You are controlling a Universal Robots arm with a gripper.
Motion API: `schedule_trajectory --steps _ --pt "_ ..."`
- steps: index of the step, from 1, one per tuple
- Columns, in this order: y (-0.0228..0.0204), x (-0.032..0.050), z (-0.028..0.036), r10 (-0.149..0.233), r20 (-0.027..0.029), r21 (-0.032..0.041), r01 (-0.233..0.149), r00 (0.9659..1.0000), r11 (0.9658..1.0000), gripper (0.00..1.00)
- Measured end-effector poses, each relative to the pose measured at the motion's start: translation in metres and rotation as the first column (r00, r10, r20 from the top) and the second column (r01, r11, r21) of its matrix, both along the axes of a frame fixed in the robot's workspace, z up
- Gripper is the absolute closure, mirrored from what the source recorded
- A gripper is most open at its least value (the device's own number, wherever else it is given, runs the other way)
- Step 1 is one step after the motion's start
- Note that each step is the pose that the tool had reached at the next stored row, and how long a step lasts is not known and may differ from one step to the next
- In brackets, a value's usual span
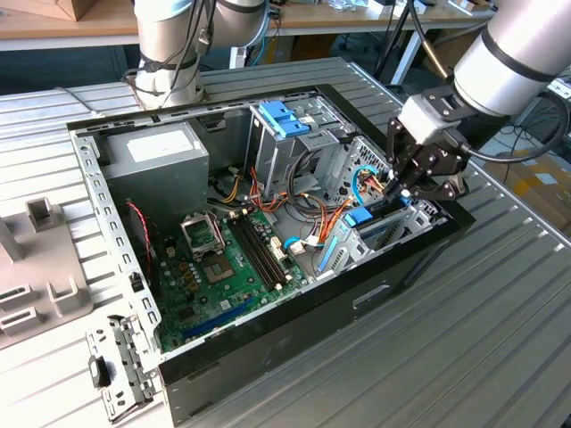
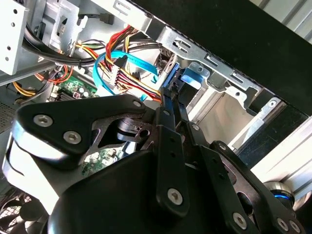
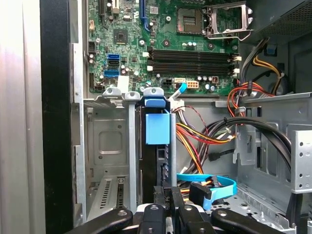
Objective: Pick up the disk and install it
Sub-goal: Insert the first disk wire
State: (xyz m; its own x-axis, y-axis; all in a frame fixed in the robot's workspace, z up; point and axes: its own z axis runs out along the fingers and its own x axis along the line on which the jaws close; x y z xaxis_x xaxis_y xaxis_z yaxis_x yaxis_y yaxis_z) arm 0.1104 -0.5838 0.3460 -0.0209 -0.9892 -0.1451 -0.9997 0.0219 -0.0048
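While 1 case (image 1: 268, 312) lies open on the table (image 1: 500, 339), it holds 1 green board (image 1: 223, 267), 1 grey power supply (image 1: 156, 156), 1 socket (image 3: 226, 19) and 1 disk (image 1: 361, 219). 2 arms show in the exterior view: 1 stands behind the case at the exterior view's left (image 1: 169, 45), and 1 reaches in from the exterior view's right (image 1: 517, 53), carrying the 1 gripper (image 1: 403, 192). A light-blue latch (image 1: 285, 120) sits on the tall cage beside the power supply. The disk stands on edge in the low metal cage (image 3: 109, 146) at the case's corner nearest the gripper, its blue rail end turned toward the board. In the first wrist view the disk (image 3: 157, 161) runs as a dark slab with a blue tab between 2 cage walls, and the gripper (image 3: 165, 192) sits right at its near end. In the second wrist view the gripper (image 2: 170, 92) has its 2 fingers (image 2: 165, 126) drawn together into a narrow wedge, tips touching or just beside the disk's blue plastic (image 2: 187, 78); I cannot tell whether they pinch any of it. A bundle of red, yellow and orange wires (image 3: 195, 139) and 1 blue flat cable (image 3: 217, 187) lie just beside the disk.
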Motion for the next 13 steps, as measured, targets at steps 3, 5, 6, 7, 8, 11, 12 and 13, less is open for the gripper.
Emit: schedule_trajectory --steps 3,5,6,7,8,11,12,13 --pt "-0.0017 0.0 -0.0003 0.0 0.0 0.0007 0.0 1.0 1.0 0.83" --pt "-0.0021 0.0 -0.0005 0.0 0.0 0.0011 0.0 1.0 1.0 0.83" --pt "-0.0021 0.0 -0.0006 0.0 0.0 0.0013 0.0 1.0 1.0 0.83" --pt "-0.0021 0.0 -0.0007 0.0 0.0 0.0015 0.0 1.0 1.0 0.83" --pt "-0.0021 0.0 -0.0008 0.0 0.0 0.0015 0.0 1.0 1.0 0.83" --pt "-0.0008 0.0003 -0.0008 0.0 0.0 0.0015 0.0 1.0 1.0 0.83" --pt "0.0002 0.0005 -0.0008 0.0 0.0 0.0016 0.0 1.0 1.0 0.83" --pt "0.0003 0.0009 -0.0009 0.0 0.0 0.0015 0.0 1.0 1.0 0.83"
